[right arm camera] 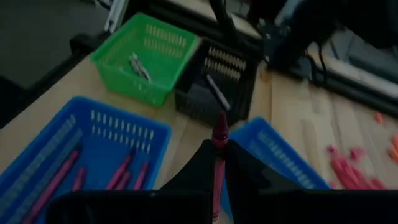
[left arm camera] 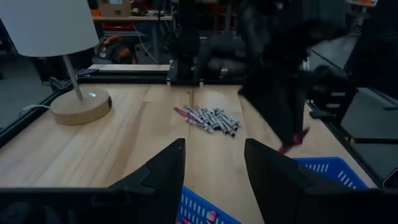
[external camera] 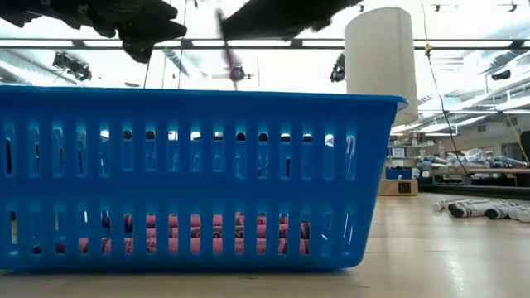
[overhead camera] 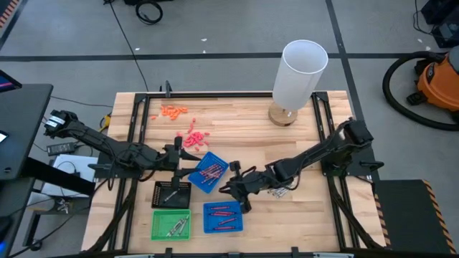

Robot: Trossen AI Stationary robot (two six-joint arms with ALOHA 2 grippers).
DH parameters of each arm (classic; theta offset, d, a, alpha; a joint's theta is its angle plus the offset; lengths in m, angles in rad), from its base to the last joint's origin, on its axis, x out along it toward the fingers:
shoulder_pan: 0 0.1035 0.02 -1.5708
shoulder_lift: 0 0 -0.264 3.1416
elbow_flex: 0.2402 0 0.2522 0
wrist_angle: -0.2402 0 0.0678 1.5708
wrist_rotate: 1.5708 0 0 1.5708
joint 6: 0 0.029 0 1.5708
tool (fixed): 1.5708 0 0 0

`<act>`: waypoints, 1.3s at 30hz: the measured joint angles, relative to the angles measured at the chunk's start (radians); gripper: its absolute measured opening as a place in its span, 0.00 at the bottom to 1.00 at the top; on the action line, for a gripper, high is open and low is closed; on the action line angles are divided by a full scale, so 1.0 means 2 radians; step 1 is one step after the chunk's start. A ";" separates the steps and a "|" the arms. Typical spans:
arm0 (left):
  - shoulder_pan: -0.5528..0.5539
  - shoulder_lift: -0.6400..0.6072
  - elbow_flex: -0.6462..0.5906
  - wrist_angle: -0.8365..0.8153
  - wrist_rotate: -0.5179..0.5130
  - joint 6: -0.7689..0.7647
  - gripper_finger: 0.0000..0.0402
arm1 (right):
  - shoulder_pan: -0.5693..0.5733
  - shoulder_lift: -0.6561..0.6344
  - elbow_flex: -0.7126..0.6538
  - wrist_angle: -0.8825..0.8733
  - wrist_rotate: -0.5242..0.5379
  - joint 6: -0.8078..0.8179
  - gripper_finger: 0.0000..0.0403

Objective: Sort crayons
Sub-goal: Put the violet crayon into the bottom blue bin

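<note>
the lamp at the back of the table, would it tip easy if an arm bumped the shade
Probably yes. The lamp carries a tall white shade on a thin stem above a small round wooden base, so it looks top-heavy; a knock up high would likely rock it. A push low at the base would more likely slide it across the smooth wooden table. It looks light, though that is uncertain.

Grey floor, orange vacuum aside

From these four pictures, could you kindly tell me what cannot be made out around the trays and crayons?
- Black tray: contents too small in the high view, blurred in the right wrist view.
- Table behind the blue tray: its wall fills the low view.
- Loose crayons: partly under the right arm in the high view.
- Maroon crayon in the right tool: lower end hidden by the fingers.
</note>
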 joint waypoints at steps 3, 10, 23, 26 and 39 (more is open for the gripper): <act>0.001 0.005 0.000 0.000 0.000 0.010 0.44 | -0.009 0.035 0.000 0.047 -0.016 -0.026 0.07; 0.004 0.039 0.000 -0.001 -0.002 0.031 0.44 | -0.027 0.053 0.000 0.092 -0.065 -0.042 0.07; 0.026 0.069 0.000 0.003 -0.002 0.040 0.44 | -0.058 0.049 0.000 0.090 -0.122 -0.059 0.07; 0.026 0.069 0.000 0.001 -0.002 0.051 0.44 | -0.066 0.049 0.000 0.089 -0.138 -0.056 0.07; 0.027 0.062 0.000 -0.022 -0.004 0.076 0.44 | -0.081 0.047 0.000 0.069 -0.147 -0.059 0.07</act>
